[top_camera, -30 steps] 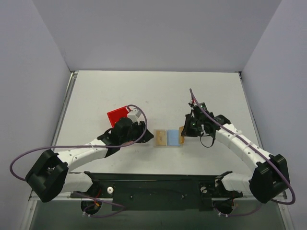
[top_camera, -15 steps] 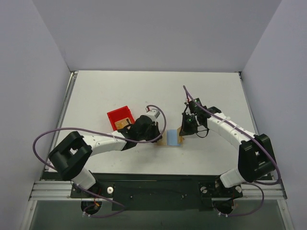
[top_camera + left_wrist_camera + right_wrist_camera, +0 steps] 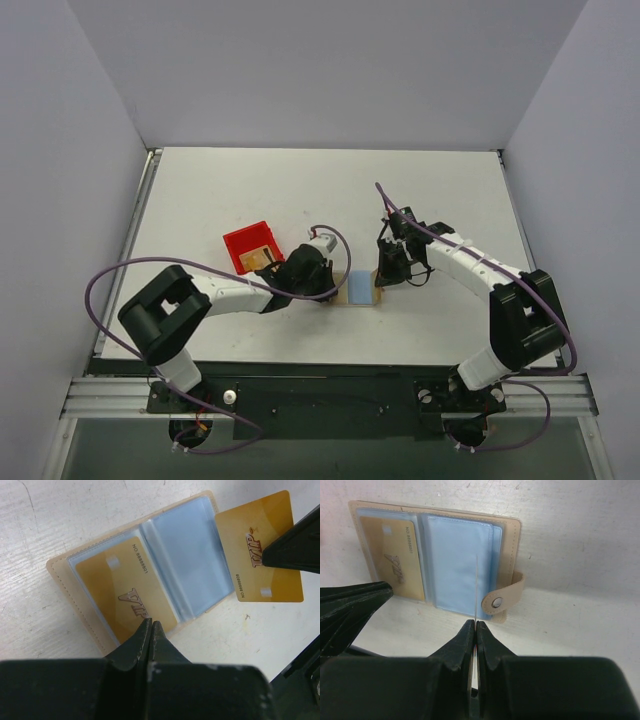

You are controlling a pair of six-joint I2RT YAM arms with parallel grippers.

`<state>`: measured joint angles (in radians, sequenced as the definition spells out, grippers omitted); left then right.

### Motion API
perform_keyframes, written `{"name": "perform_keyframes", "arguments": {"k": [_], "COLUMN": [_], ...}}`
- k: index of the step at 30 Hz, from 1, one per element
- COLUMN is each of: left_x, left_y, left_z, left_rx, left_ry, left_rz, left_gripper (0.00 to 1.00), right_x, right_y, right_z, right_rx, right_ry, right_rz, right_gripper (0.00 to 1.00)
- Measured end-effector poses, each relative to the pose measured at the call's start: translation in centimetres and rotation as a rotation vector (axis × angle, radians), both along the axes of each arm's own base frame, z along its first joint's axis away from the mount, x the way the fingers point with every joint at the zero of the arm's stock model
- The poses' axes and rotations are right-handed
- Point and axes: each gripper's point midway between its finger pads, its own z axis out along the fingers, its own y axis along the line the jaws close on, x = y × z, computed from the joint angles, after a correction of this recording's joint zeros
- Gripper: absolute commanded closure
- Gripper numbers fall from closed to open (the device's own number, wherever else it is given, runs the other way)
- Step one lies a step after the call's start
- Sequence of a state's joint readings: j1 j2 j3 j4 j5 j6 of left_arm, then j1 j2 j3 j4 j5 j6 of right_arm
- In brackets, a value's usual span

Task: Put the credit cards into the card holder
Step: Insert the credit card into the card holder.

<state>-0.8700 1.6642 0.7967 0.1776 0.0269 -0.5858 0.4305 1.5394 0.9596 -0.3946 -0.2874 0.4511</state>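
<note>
Orange credit cards (image 3: 240,555) lettered "VIP"

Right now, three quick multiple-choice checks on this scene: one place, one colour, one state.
1. The red plastic bin lies where, relative to the open beige folding card holder? A robot's left, B robot's right, C on top of it.
2. The holder's lining is: A green, B light blue, C black.
3. The right gripper is: A wide open, B shut on an orange-yellow card, C out of view.
Key: A, the top view shows the bin on the left; B, the pockets are pale blue; B, the card's edge is pinched between the fingers.
</note>
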Motion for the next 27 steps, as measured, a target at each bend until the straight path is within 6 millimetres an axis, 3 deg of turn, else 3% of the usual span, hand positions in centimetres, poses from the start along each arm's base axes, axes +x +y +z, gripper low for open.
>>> {"name": "perform_keyframes", "arguments": {"k": [12,22,27], "left_x": [1.4,1.0,1.1], "left_y": [-2.1,-2.6,-3.2], "left_z": [0.7,-1.6,-1.6], "left_rx": [-0.031,-0.014,-0.027], "left_ry": [-0.021,0.019,0.020], "left_rz": [-0.017,-0.051,-0.063], "left_gripper": [1.00,1.00,1.00], "right_x": [0.3,0.6,0.6], "right_y": [-0.9,-1.5,-1.4], "right_z": [-0.3,-0.3,-0.3], "right_rx": [-0.044,-0.047,-0.034], "right_ry": [-0.013,-0.010,-0.006], "right_rz": [-0.023,-0.039,-0.035], "right_gripper": [1.00,1.00,1.00]}}
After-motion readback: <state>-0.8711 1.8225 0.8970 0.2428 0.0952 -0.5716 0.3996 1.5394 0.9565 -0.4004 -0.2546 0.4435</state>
